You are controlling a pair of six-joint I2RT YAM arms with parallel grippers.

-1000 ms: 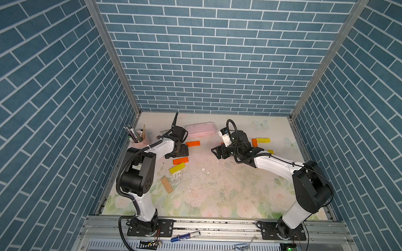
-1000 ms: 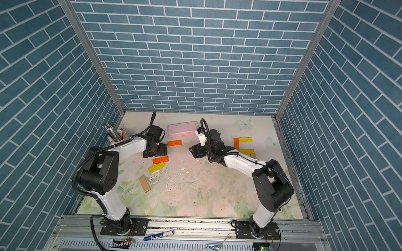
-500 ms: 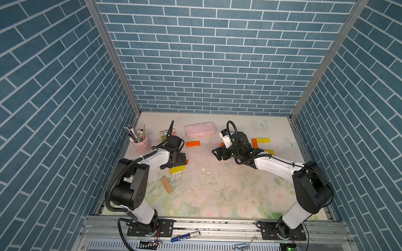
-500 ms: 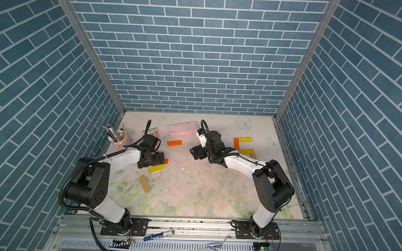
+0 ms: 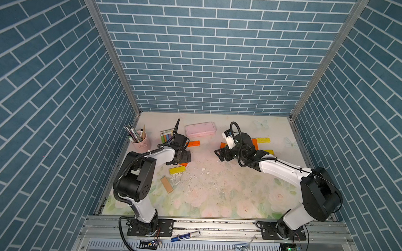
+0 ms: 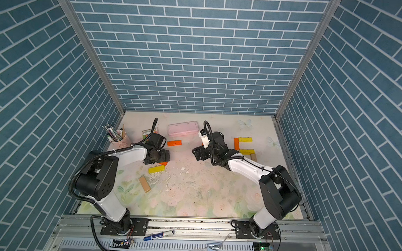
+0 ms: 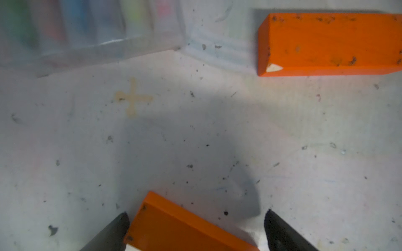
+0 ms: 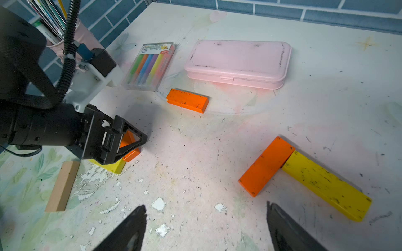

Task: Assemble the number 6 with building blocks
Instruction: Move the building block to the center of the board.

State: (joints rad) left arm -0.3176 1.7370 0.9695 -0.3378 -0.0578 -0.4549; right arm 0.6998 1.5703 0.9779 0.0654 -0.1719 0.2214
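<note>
Building blocks lie in two groups. On the left are an orange block (image 5: 193,143), a yellow block (image 5: 177,170) and a tan block (image 5: 166,185). My left gripper (image 5: 187,156) is open and low over another orange block (image 7: 185,228), which lies between its fingers; one finger (image 7: 115,228) is right at the block's corner, the other stands apart. On the right an orange block (image 6: 236,143) and two yellow blocks (image 6: 245,139) (image 6: 247,151) lie together. My right gripper (image 5: 219,154) hangs open over bare table with nothing between its fingers (image 8: 130,228).
A pink case (image 5: 200,128) and a clear pack of chalk sticks (image 8: 150,65) lie at the back. A pink cup of pens (image 5: 138,140) stands at the back left. The table surface has flaked white patches (image 8: 158,204) in the middle.
My left gripper has swung from the back toward the front and now sits over the orange block beside the yellow one. The right arm has barely moved.
</note>
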